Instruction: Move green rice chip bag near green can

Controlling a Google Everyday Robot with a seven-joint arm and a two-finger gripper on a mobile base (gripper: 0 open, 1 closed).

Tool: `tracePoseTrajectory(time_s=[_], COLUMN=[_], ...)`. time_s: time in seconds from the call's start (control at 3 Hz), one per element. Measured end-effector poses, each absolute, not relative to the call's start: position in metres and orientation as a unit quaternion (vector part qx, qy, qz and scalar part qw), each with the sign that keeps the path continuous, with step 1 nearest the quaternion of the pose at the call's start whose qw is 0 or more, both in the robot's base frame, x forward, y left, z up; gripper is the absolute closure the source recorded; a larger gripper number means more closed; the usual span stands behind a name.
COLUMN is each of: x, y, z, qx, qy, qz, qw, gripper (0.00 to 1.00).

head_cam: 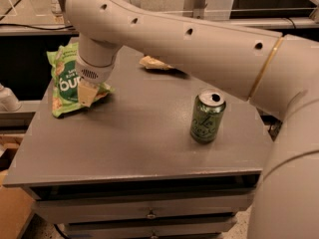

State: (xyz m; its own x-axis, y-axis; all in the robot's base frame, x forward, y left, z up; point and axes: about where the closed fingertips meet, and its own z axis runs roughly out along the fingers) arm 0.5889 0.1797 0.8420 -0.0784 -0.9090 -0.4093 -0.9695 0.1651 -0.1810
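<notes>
- crinkled light-green chip bag (67, 81) is lying on the grey bench (134, 143)
- end effector (87, 94) is touching it, can't tell if gripping
- small green metal can (208, 117) is standing well apart

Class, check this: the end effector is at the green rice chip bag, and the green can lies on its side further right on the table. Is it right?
No. The camera view shows the green can standing upright, not on its side. The rest holds: the end effector is at the green rice chip bag, the can further right on the table.
</notes>
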Motion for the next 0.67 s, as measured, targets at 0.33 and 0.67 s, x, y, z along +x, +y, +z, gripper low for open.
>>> tracePoseTrajectory(time_s=[0.33,0.67], x=[0.589,0.591], y=[0.169,0.156], z=[0.848,0.857], qx=[-0.639,-0.636], qy=[0.734,0.737], qz=[0.061,0.051], qw=[0.221,0.225], gripper=[0.95,1.0])
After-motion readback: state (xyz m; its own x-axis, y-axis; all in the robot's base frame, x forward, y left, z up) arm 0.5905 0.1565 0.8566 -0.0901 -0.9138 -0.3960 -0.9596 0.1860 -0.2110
